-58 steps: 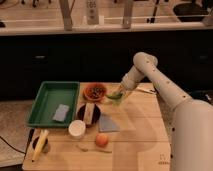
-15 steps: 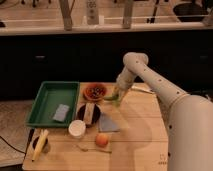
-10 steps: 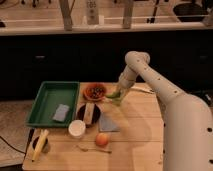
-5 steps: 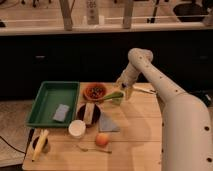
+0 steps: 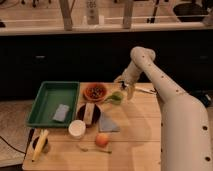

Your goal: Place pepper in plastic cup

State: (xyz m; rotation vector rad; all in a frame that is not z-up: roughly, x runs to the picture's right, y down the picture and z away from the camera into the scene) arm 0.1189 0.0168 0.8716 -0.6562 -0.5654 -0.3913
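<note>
Grasp, carry, drop finished. Found pepper [image 5: 116, 97] resting in small green cup, just beside red bowl [image 5: 94, 92], at its 3 o'clock. Spotted claw [image 5: 126, 86] hovering near pepper's 1 o'clock, jaws spread, gripping nothing. Logged white plastic cup [image 5: 76, 129] well apart, toward pepper's 7 o'clock. Left to do, by judgement: move claw away.

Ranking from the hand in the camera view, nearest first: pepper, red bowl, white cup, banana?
The hand hovers over the back of the table.
1. Pepper: just front-left of the hand.
2. Red bowl: further left, back edge.
3. White cup: front-left, mid-table.
4. Banana: far front-left corner.
</note>
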